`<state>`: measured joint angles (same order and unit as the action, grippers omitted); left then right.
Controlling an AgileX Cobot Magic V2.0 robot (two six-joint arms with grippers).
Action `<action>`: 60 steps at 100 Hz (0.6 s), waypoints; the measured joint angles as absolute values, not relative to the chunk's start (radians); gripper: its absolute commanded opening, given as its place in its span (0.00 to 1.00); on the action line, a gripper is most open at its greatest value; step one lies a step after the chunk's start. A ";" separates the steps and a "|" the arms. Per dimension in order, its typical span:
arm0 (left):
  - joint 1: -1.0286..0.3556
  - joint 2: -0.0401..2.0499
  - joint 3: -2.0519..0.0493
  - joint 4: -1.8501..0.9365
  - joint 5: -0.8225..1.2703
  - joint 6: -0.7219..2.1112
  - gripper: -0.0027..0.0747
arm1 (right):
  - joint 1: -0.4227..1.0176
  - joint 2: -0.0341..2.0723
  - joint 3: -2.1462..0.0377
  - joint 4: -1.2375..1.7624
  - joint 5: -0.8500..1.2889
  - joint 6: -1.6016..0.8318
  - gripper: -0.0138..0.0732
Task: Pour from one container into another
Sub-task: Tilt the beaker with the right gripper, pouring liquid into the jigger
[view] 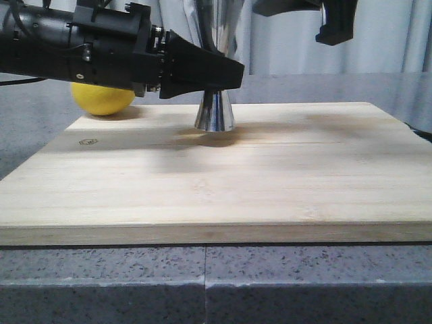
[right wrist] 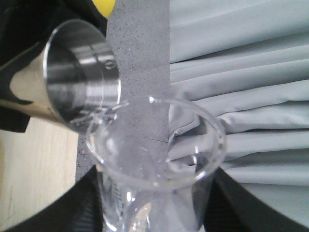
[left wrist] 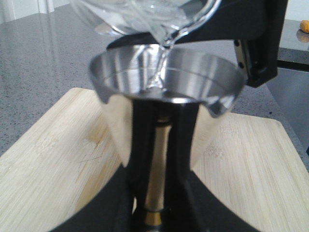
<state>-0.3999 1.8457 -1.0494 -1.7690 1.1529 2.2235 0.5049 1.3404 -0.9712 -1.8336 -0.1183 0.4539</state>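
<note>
The left gripper (view: 226,73) reaches in from the side and is closed on the waist of the steel jigger (view: 214,113); in the left wrist view its two dark fingers (left wrist: 140,145) press on either side of the narrow brass-coloured band (left wrist: 155,212). The jigger stands upright on the wooden cutting board (view: 270,175), its lower cone resting on the far half of the board.

The right gripper (right wrist: 154,212) is closed around the body of the clear glass beaker (right wrist: 154,164); its dark fingers (right wrist: 87,203) flank the glass on both sides in the right wrist view. The beaker is tilted above the jigger, its pouring lip (left wrist: 166,41) hanging just over the jigger's open upper cup (left wrist: 166,77). A thin clear stream (left wrist: 159,67) falls from the lip into that cup, where a little liquid already lies.

Behind the jigger and to its left, a yellow lemon (view: 102,98) sits on the board, at its far left corner. A pale curtain (right wrist: 241,72) hangs behind the jigger.
</note>
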 measured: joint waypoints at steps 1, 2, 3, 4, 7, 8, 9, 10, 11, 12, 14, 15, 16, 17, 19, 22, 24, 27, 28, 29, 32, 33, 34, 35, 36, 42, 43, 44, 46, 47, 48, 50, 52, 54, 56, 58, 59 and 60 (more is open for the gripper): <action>-0.400 1.846 -1.049 -1.769 1.153 2.223 0.11 | 0.505 1.340 -0.971 -1.834 -0.118 0.455 0.47; -0.400 1.846 -1.049 -1.769 1.153 2.223 0.11 | 0.505 1.340 -0.971 -1.834 -0.118 0.451 0.47; -0.400 1.846 -1.049 -1.769 1.153 2.223 0.11 | 0.505 1.340 -0.971 -1.834 -0.118 0.448 0.47; -0.400 1.846 -1.049 -1.769 1.153 2.223 0.11 | 0.505 1.340 -0.971 -1.834 -0.118 0.447 0.47; -0.400 1.846 -1.049 -1.769 1.153 2.223 0.11 | 0.505 1.340 -0.971 -1.834 -0.118 0.441 0.47; -0.400 1.846 -1.049 -1.769 1.153 2.223 0.11 | 0.505 1.340 -0.971 -1.834 -0.118 0.439 0.47; -0.400 1.846 -1.049 -1.769 1.153 2.223 0.11 | 0.505 1.340 -0.971 -1.834 -0.118 0.439 0.47; -0.400 1.846 -1.049 -1.769 1.153 2.223 0.11 | 0.505 1.340 -0.971 -1.834 -0.118 0.437 0.47; -0.400 1.846 -1.049 -1.769 1.153 2.223 0.11 | 0.505 1.340 -0.971 -1.834 -0.118 0.437 0.47; -0.400 1.846 -1.049 -1.769 1.153 2.223 0.11 | 0.505 1.340 -0.971 -1.834 -0.118 0.434 0.47; -0.400 1.846 -1.049 -1.769 1.153 2.223 0.11 | 0.505 1.340 -0.971 -1.834 -0.118 0.433 0.47; -0.400 1.846 -1.049 -1.769 1.153 2.223 0.11 | 0.505 1.340 -0.971 -1.834 -0.118 0.432 0.47; -0.400 1.846 -1.049 -1.769 1.153 2.223 0.11 | 0.505 1.340 -0.971 -1.834 -0.118 0.432 0.47; -0.400 1.846 -1.049 -1.769 1.153 2.223 0.11 | 0.505 1.340 -0.971 -1.834 -0.118 0.431 0.47; -0.400 1.846 -1.049 -1.769 1.153 2.223 0.11 | 0.505 1.340 -0.971 -1.834 -0.118 0.431 0.47; -0.400 1.846 -1.049 -1.769 1.153 2.223 0.11 | 0.505 1.340 -0.971 -1.834 -0.118 0.430 0.47; -0.400 1.846 -1.049 -1.769 1.153 2.223 0.11 | 0.505 1.340 -0.971 -1.834 -0.118 0.430 0.47; -0.400 1.846 -1.049 -1.769 1.153 2.223 0.11 | 0.505 1.340 -0.971 -1.834 -0.118 0.428 0.47; -0.400 1.846 -1.049 -1.769 1.153 2.223 0.11 | 0.505 1.340 -0.971 -1.834 -0.118 0.428 0.47; -0.400 1.846 -1.049 -1.769 1.153 2.223 0.11 | 0.505 1.340 -0.971 -1.834 -0.118 0.428 0.47; -0.400 1.846 -1.049 -1.769 1.153 2.223 0.11 | 0.505 1.340 -0.971 -1.834 -0.118 0.428 0.47; -0.400 1.846 -1.049 -1.769 1.153 2.223 0.11 | 0.505 1.340 -0.971 -1.834 -0.118 0.428 0.47; -0.400 1.846 -1.049 -1.769 1.153 2.223 0.11 | 0.505 1.340 -0.971 -1.834 -0.118 0.428 0.47; -0.400 1.846 -1.049 -1.769 1.153 2.223 0.11 | 0.505 1.340 -0.971 -1.834 -0.118 0.428 0.47; -0.400 1.846 -1.049 -1.769 1.153 2.223 0.11 | 0.505 1.340 -0.971 -1.834 -0.118 0.428 0.47; -0.400 1.846 -1.049 -1.769 1.153 2.223 0.11 | 0.505 1.340 -0.971 -1.834 -0.118 0.424 0.47; -0.400 1.846 -1.049 -1.769 1.153 2.223 0.11 | 0.505 1.340 -0.971 -1.834 -0.118 0.424 0.47; -0.400 1.846 -1.049 -1.769 1.153 2.223 0.11 | 0.505 1.340 -0.971 -1.834 -0.118 0.424 0.47; -0.400 1.846 -1.049 -1.769 1.153 2.223 0.11 | 0.505 1.340 -0.971 -1.834 -0.118 0.424 0.47; -0.400 1.846 -1.049 -1.769 1.153 2.223 0.11 | 0.505 1.340 -0.971 -1.834 -0.118 0.422 0.47; -0.400 1.846 -1.049 -1.769 1.153 2.223 0.11 | 0.505 1.340 -0.971 -1.834 -0.118 0.423 0.47; -0.400 1.846 -1.049 -1.769 1.153 2.223 0.11 | 0.505 1.340 -0.971 -1.834 -0.118 0.423 0.47; -0.400 1.846 -1.049 -1.769 1.153 2.223 0.11 | 0.505 1.340 -0.971 -1.834 -0.118 0.423 0.47; -0.400 1.846 -1.049 -1.769 1.153 2.223 0.11 | 0.505 1.340 -0.971 -1.834 -0.118 0.423 0.47; -0.400 1.846 -1.049 -1.769 1.153 2.223 0.11 | 0.505 1.340 -0.971 -1.834 -0.118 0.423 0.47; -0.400 1.846 -1.049 -1.769 1.153 2.223 0.11 | 0.505 1.340 -0.971 -1.834 -0.118 0.423 0.47; -0.400 1.846 -1.049 -1.769 1.153 2.223 0.11 | 0.505 1.340 -0.971 -1.834 -0.118 0.423 0.47; -0.400 1.846 -1.049 -1.769 1.153 2.223 0.11 | 0.505 1.340 -0.971 -1.834 -0.118 0.423 0.47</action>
<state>-0.3999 1.8457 -1.0494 -1.7690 1.1529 2.2235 0.5049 1.3404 -0.9712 -1.8336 -0.1183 0.4228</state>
